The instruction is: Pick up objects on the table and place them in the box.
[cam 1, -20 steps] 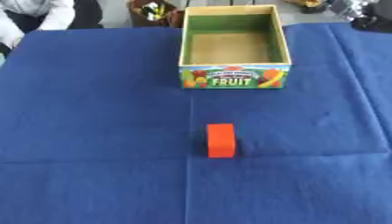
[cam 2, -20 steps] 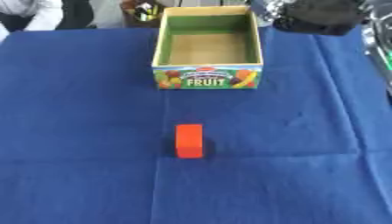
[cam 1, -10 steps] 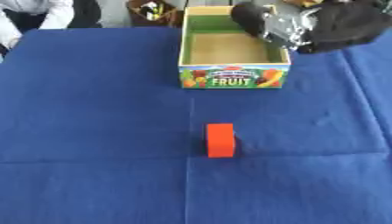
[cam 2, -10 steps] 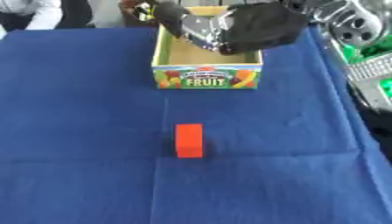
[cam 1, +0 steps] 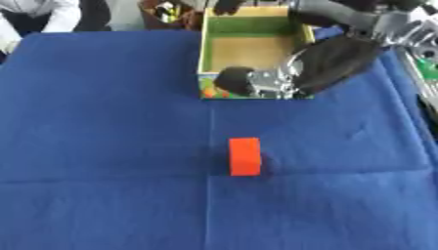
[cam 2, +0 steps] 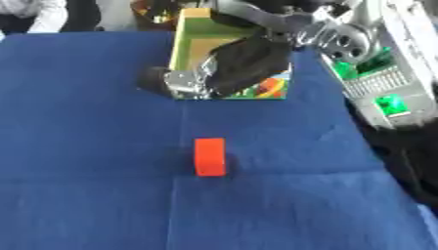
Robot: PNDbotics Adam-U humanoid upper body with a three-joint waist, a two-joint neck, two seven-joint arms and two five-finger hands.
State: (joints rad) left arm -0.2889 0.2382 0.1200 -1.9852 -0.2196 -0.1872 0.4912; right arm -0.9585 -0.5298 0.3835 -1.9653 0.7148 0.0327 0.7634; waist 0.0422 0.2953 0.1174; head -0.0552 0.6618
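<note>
Your right hand [cam 1: 256, 80] comes in from the upper right and hangs over the front wall of the box [cam 1: 206, 46], blurred, so I can't tell whether its fingers are apart or curled. The orange block [cam 1: 245, 156] lies on the blue cloth [cam 1: 102, 146], well below the hand toward you, untouched, standing apart from the box.
</note>
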